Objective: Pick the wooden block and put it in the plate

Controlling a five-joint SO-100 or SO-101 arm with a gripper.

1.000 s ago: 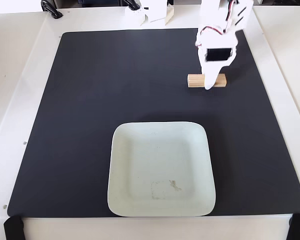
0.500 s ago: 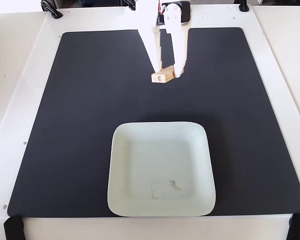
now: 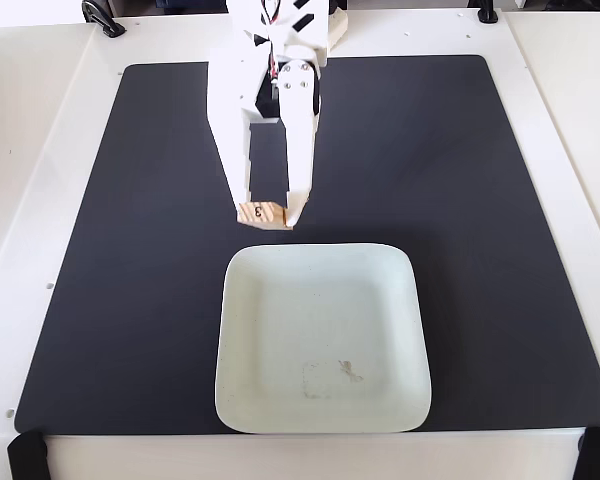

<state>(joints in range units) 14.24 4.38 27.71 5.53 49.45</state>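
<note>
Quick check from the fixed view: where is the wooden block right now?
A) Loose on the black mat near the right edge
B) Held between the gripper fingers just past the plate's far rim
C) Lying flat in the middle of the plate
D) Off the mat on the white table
B: the wooden block sits between the fingers of the gripper, just beyond the far rim of the plate, whose centre is bare.

I have swung my gripper point(image 3: 264, 213) from the far right of the mat toward its middle, carrying the wooden block point(image 3: 261, 213) off its first spot. It now sits clamped between my fingers just beyond the plate point(image 3: 320, 270)'s far rim, nearer than half a second ago.
</note>
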